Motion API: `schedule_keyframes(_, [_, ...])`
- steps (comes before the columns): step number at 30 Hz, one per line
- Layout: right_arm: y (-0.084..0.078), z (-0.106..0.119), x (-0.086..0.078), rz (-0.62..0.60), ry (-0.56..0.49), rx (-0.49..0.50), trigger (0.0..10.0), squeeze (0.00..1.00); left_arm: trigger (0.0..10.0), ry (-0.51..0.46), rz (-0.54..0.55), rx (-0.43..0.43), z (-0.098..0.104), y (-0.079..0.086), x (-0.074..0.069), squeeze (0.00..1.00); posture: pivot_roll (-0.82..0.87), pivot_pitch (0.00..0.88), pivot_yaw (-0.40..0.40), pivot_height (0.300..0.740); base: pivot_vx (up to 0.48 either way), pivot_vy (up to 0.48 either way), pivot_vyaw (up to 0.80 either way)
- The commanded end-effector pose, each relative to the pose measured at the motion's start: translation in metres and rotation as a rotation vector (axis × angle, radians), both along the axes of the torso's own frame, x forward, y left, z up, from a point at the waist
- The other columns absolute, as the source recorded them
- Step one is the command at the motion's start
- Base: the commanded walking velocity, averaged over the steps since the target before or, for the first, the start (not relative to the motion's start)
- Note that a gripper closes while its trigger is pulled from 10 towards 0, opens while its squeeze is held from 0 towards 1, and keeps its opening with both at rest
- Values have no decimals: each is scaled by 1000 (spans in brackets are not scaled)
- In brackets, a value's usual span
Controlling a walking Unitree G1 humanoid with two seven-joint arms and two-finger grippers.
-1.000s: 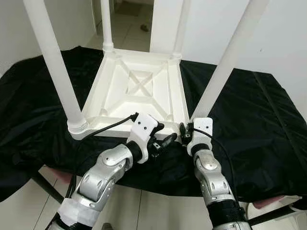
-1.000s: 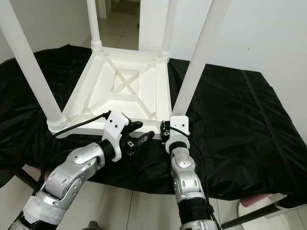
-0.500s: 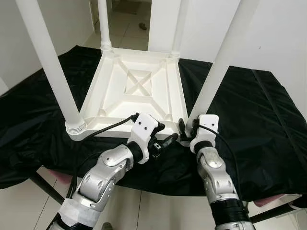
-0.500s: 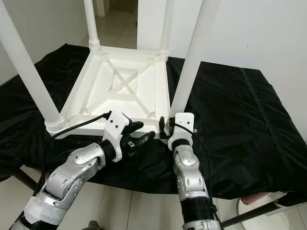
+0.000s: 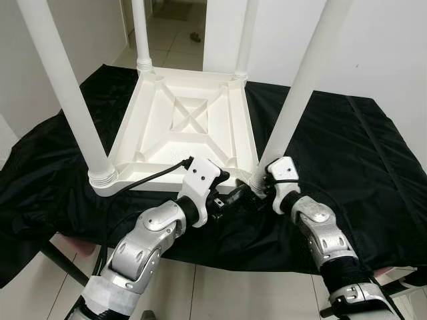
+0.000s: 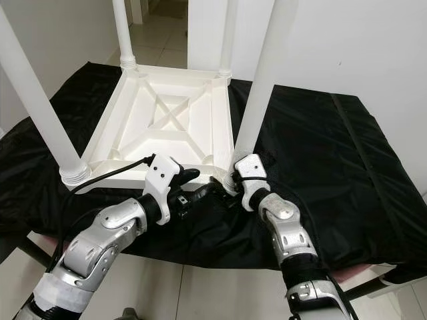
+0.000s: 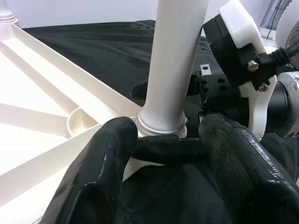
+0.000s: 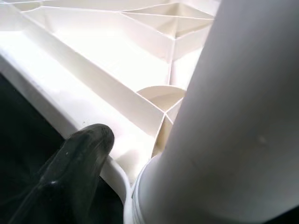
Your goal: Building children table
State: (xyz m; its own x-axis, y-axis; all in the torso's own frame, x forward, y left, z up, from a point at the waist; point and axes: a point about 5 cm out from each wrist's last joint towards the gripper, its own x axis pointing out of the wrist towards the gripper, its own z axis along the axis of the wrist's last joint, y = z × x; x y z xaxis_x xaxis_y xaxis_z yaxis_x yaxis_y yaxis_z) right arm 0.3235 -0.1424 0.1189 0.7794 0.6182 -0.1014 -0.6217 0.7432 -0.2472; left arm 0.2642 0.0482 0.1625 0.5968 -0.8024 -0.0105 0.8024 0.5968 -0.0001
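White plastic makes up the one children's table (image 5: 190, 127), which lies upside down on a black cloth (image 5: 353, 153); four legs rise from its corners, two far and two near, and the near right leg (image 5: 297, 93) stands at the corner closest to both grippers. In the left eye view the left gripper (image 5: 235, 195) points rightwards at the base of that leg with its two fingers spread apart; the right gripper (image 5: 259, 188) sits at the same base from the other side, though whether its fingers are parted or closed cannot be told there.

In the right eye view the same two silver arms meet at that corner; a black cable (image 6: 107, 175) runs from the left wrist across the table's near rim.

In the left wrist view the two left fingers (image 7: 100, 172) stand spread just before the leg's collar, gripping nothing.

In the right wrist view one black finger (image 8: 77, 163) lies beside the collar (image 8: 140, 186) at the leg's foot; contact cannot be judged.
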Motion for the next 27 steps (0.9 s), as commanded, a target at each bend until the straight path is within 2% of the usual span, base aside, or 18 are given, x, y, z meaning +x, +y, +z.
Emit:
schedule_keyframes(1, [7, -2, 1, 56, 10, -14, 1569, 0, 10000, 3, -33, 4, 1, -1, 0, 0, 42, 0, -35, 740, 0, 0, 0])
schedule_keyframes(3, [8, -3, 0, 78, 18, -3, 1569, 0, 10000, 1, -31, 5, 1, -1, 0, 0, 42, 0, -35, 740, 0, 0, 0])
schedule_keyframes(4, [9, -4, -1, 100, 25, 6, 0, 0, 10000, 0, -29, 5, 1, 0, 0, 0, 54, 0, -39, 740, 0, 0, 0])
schedule_keyframes(7, [9, -5, -1, 112, 29, 10, 0, 0, 10000, 0, -27, 4, 1, 0, 0, 0, 54, 0, -39, 740, 0, 0, 0])
schedule_keyframes(12, [-2, -9, -1, 84, 31, 16, 0, 0, 10000, -1, -28, 6, 1, 0, 0, 0, 50, 0, -34, 740, 0, 0, 0])
schedule_keyframes(16, [-12, -12, -1, 2, 31, 38, 0, 0, 10000, 2, -35, 5, 1, -1, -1, 0, 47, 0, -32, 740, 0, 0, 0])
schedule_keyframes(20, [-14, -14, -4, -48, 38, 63, 0, 0, 10000, 4, -37, 5, 1, -1, -1, 0, 48, 0, -35, 740, 0, 0, 0])
schedule_keyframes(22, [-13, -16, -7, -128, 45, 108, 0, 0, 10000, 8, -35, 4, 1, -1, -2, 0, 49, 0, -37, 740, 0, 0, 0])
schedule_keyframes(23, [-13, -16, -7, -128, 45, 108, 0, 0, 10000, 8, -35, 4, 1, -1, -2, 0, 49, 0, -37, 740, 0, 0, 0])
schedule_keyframes(24, [-14, -16, -8, -195, 55, 142, 0, 0, 10000, 10, -35, 3, 0, -1, -3, 0, 51, 0, -41, 740, 0, 0, 0])
schedule_keyframes(25, [-14, -16, -8, -195, 55, 142, 0, 0, 10000, 10, -35, 3, 0, -1, -3, 0, 51, 0, -41, 740, 0, 0, 0])
schedule_keyframes(27, [-14, -15, -9, -345, 47, 185, 0, 0, 10000, 13, -35, 3, -1, -1, -4, 0, 54, 0, -49, 740, 0, 0, 0])
